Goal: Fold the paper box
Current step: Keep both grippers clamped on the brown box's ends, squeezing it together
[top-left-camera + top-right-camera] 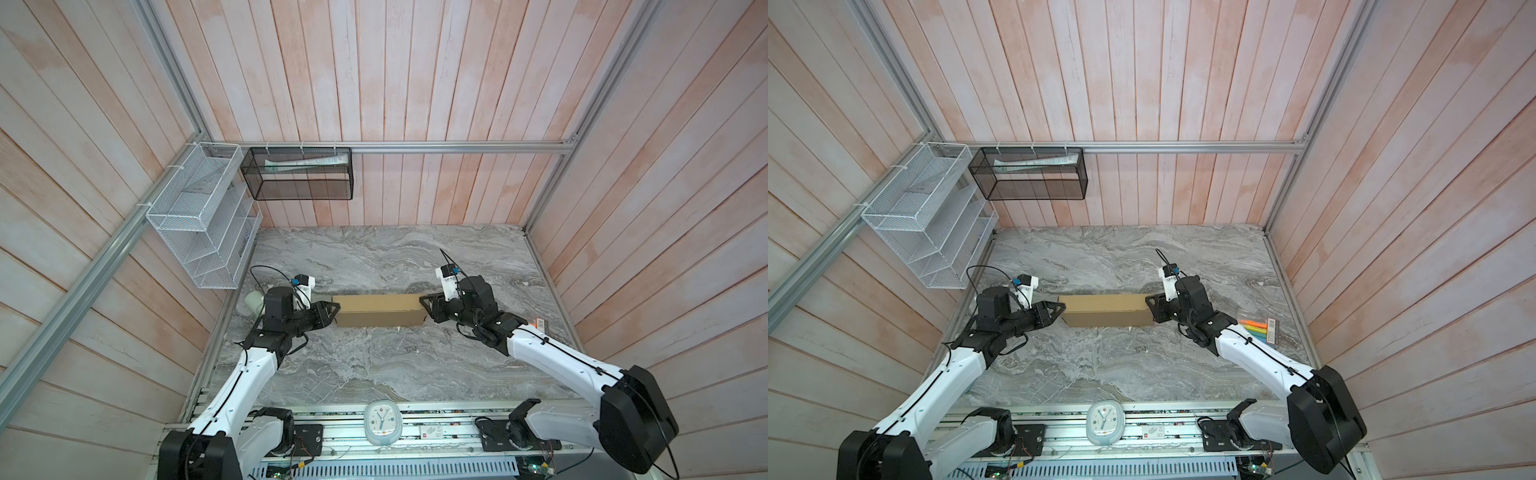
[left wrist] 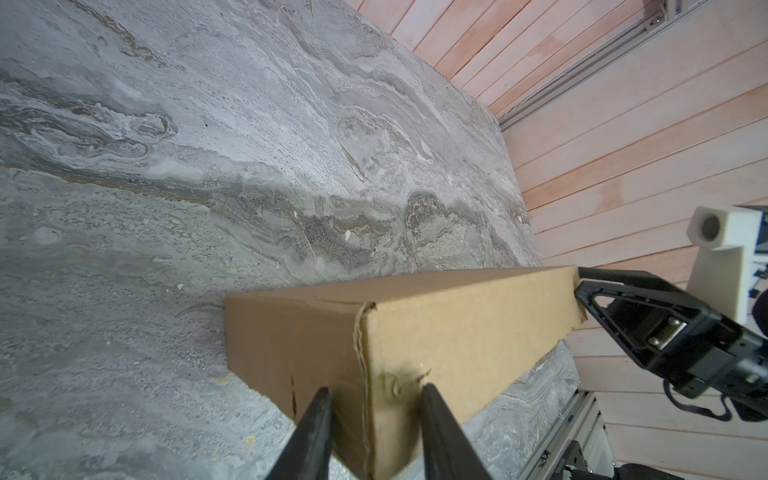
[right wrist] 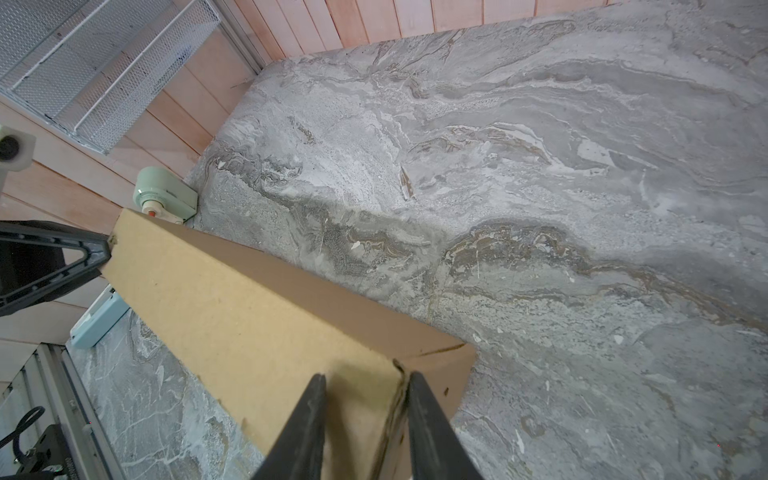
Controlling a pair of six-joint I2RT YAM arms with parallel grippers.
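We see the paper box (image 1: 378, 309) (image 1: 1104, 309) as a long, narrow, plain brown carton, folded shut. In both top views it lies crosswise near the middle of the marbled grey surface (image 1: 374, 257), with an arm at each end. The left jaws are closed on its left end: in the left wrist view the two black fingers (image 2: 316, 432) stand one on either side of a long corner edge of the box (image 2: 457, 332), both touching cardboard. The right jaws grip the right end in the same manner. The right wrist view shows their fingers (image 3: 428, 424) pressed against the box (image 3: 232, 299) on either side of a creased edge that looks a little crumpled. We cannot tell whether the box rests on the surface or is held just above it

Off to the left a pale green tape dispenser (image 3: 164, 193) sits at the surface's edge by the wall. A set of coloured highlighters (image 1: 1256, 326) lies near the right arm, apart from the box. On the walls hang a white wire rack (image 1: 199, 220) and a black mesh basket (image 1: 299, 174), and a small clock (image 1: 382, 422) sits on the front rail between the arm bases
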